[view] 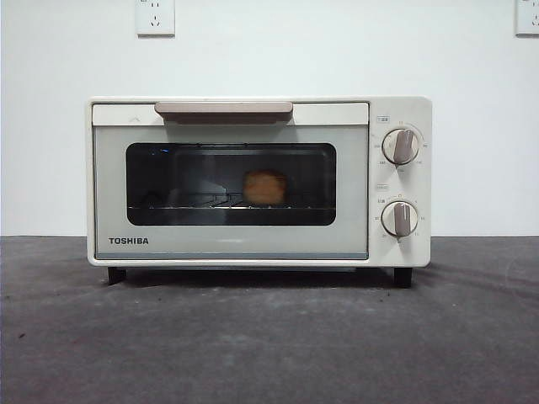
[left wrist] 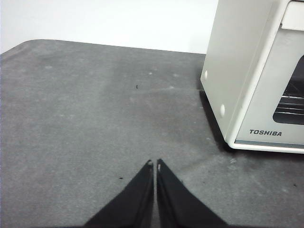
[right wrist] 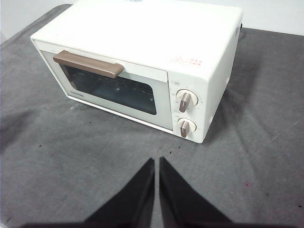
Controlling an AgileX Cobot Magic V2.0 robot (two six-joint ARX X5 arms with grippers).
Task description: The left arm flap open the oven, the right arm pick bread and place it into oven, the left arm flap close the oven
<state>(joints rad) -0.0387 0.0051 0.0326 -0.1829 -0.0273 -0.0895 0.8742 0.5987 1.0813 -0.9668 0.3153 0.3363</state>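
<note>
The cream-white TOSHIBA oven [view: 253, 181] stands on the dark grey table with its door shut and the beige handle [view: 223, 109] along the top. Through the dark glass the golden bread [view: 264, 187] sits on the wire rack inside. My left gripper [left wrist: 154, 164] is shut and empty, low over the table beside the oven's side wall [left wrist: 232, 66]. High in front of the oven [right wrist: 137, 61], my right gripper [right wrist: 156, 160] is shut and empty too. Neither arm shows in the front view.
Two beige knobs [view: 401, 146] sit on the oven's right panel. Grey table cloth [view: 269, 337] stretches in front of the oven. A white wall with sockets [view: 155, 17] stands behind it.
</note>
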